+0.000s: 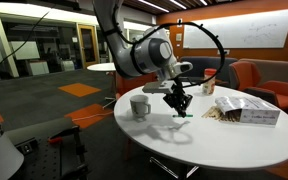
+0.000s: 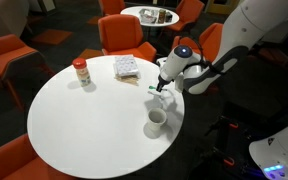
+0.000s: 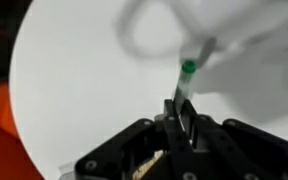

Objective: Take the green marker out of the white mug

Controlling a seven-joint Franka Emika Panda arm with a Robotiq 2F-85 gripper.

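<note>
Held sideways in gripper (image 3: 182,110), green marker (image 3: 187,70)

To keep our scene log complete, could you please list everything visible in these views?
thin bright green marker: one, green, held in the gripper, outside the mug
small greyish-white cylindrical mug: one, white, near the table edge, beside the gripper
red-lidded jar with whitish label: one, on the table, far from the mug
flat printed packet: one, whitish, on the table
round white table: one, white
orange chairs: several, orange, around the table
robot arm: one, grey-white, over the table
black gripper: one, black, shut on the marker
</note>
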